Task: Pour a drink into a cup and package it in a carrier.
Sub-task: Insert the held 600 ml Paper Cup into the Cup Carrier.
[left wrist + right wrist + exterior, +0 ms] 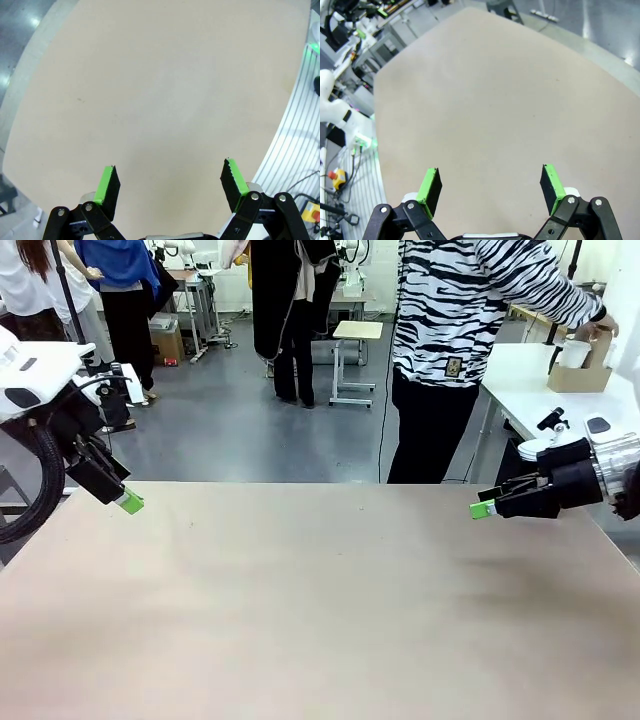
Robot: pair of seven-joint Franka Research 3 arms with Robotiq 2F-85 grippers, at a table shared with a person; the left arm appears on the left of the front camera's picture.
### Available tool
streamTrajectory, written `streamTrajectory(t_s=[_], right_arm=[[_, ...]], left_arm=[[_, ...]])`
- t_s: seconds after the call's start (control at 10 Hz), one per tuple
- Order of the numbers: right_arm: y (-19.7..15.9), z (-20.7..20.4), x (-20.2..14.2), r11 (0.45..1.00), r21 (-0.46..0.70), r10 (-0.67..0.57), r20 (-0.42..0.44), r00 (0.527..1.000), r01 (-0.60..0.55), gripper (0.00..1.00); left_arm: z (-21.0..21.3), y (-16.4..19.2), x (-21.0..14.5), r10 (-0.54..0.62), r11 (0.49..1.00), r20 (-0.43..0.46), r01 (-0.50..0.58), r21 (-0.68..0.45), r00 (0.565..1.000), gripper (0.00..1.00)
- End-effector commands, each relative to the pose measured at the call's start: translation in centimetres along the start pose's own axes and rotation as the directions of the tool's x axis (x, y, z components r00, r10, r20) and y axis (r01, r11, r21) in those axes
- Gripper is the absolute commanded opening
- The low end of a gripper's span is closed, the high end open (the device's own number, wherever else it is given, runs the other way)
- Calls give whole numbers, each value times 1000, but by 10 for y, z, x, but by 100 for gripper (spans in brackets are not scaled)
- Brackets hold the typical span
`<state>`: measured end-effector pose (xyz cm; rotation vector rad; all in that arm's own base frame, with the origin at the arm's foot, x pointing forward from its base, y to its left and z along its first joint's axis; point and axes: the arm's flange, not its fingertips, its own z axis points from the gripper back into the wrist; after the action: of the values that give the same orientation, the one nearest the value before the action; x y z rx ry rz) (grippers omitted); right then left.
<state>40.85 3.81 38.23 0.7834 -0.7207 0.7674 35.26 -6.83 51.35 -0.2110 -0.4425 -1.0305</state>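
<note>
The broad beige surface lies bare in front of the two white arms. The left arm's black two-finger gripper hangs over the surface's far left corner, its green-padded fingers spread wide apart and grasping nothing; in the left wrist view only plain tabletop shows between them. The right arm's black gripper reaches in from the right edge, held roughly level just above the surface, and its green-padded fingers are likewise released, with empty tabletop between them.

Beyond the far edge stands a person in a black-and-white zebra-striped top and black trousers, turned toward a separate white side table at the far right. On that side table sits the small brown cardboard drink carrier, with a tall white paper cup standing in it. The person's hand rests at the top of the carrier, just beside the cup; whether it grips the cardboard cannot be told. Both carrier and cup are well apart from either gripper.

Nearer the right arm, a few small items, one white and disc-like and others dark, lie at the side table's near corner, too small to identify. Behind the person, a white stool stands on the grey floor.
</note>
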Motion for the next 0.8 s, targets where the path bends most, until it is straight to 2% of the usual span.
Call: streamTrajectory(t_s=[0.0, 0.7], right_arm=[[-6, 2, 2, 1000, 12, 23, 5, 1000, -23, 100], [-6, 2, 2, 1000, 12, 23, 5, 1000, -23, 100]], left_arm=[[2, 2, 1, 9, 1000, -7, -9, -5, 1000, 100], [2, 2, 1, 9, 1000, -7, -9, -5, 1000, 100]])
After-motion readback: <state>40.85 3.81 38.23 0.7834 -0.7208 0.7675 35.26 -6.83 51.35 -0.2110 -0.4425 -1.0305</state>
